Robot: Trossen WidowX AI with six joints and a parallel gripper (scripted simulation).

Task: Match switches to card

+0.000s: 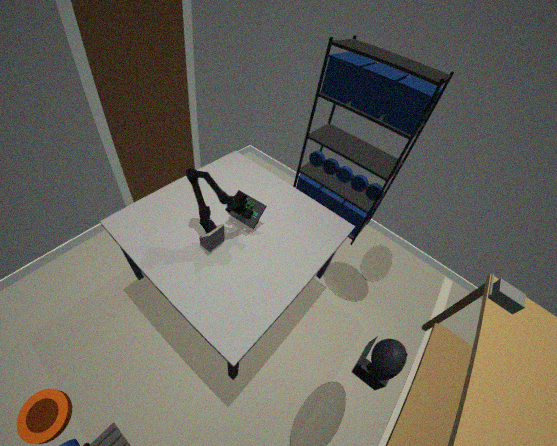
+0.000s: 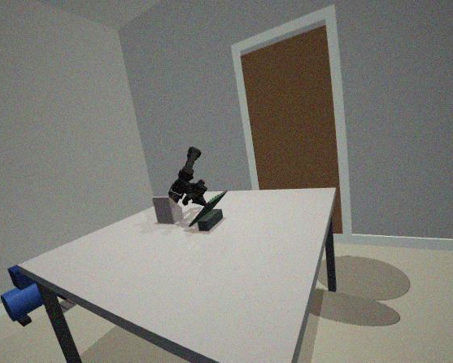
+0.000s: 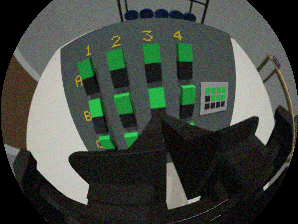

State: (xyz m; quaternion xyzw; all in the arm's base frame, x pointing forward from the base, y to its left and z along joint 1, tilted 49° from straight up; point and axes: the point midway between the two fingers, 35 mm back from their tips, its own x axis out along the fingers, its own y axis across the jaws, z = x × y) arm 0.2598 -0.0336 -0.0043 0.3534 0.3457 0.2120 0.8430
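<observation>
Pale grey table [image 2: 228,264] is carrying a tilted dark panel [image 3: 73,70] of green-and-grey switches [image 3: 120,68] with a small card [image 3: 214,98] at its right edge, the empty gripper [image 3: 174,135] hovering fully closed over the panel's near row, a brown door [image 2: 291,122] standing beyond.

So around the white desk [image 1: 261,300] there's a black metal shelf rack [image 1: 376,135] loaded with blue bins [image 1: 381,90] up top and a row of blue round things [image 1: 346,173] lower down. Brown door [image 2: 291,122] with a pale frame behind. On the floor: an orange ring-shaped dish [image 1: 44,415], a dark ball on a block [image 1: 387,359], and a tan slanted board [image 1: 501,380]. A small grey box [image 2: 165,209] sits on the desk, and a blue cylinder [image 2: 20,302] pokes out by its near corner.
</observation>
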